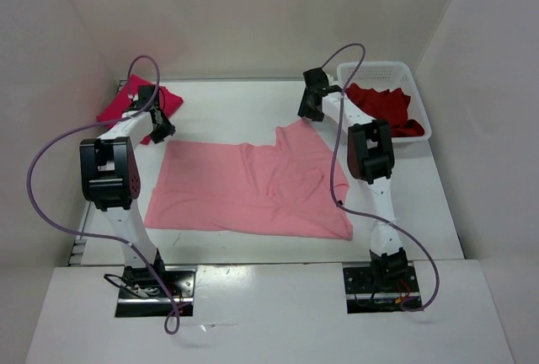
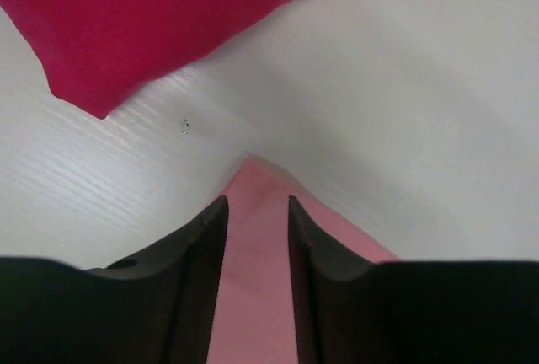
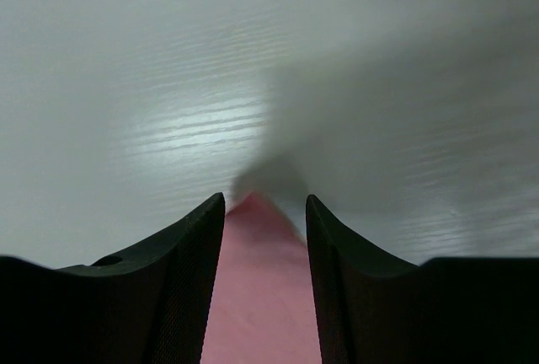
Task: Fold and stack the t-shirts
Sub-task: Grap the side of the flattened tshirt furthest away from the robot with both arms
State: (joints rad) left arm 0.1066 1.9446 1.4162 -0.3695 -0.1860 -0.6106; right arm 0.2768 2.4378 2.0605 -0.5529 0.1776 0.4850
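The pale pink t-shirt (image 1: pixel 253 187) lies spread flat across the middle of the table. My left gripper (image 1: pixel 160 132) is at its far left corner and my right gripper (image 1: pixel 310 113) at its far right corner. In the left wrist view the left gripper (image 2: pixel 258 202) stands open, the pink corner (image 2: pixel 253 297) lying in the gap. The right gripper (image 3: pixel 265 200) is open too, over the other corner (image 3: pixel 257 297). The crimson-pink t-shirt (image 1: pixel 114 107) sits folded at the back left (image 2: pixel 152 10). The dark red t-shirt (image 1: pixel 383 107) lies in the basket.
A white lattice basket (image 1: pixel 404 73) stands at the back right, close to the right arm. White walls (image 1: pixel 50 86) close in the table on the left, back and right. Purple cables loop above both arms.
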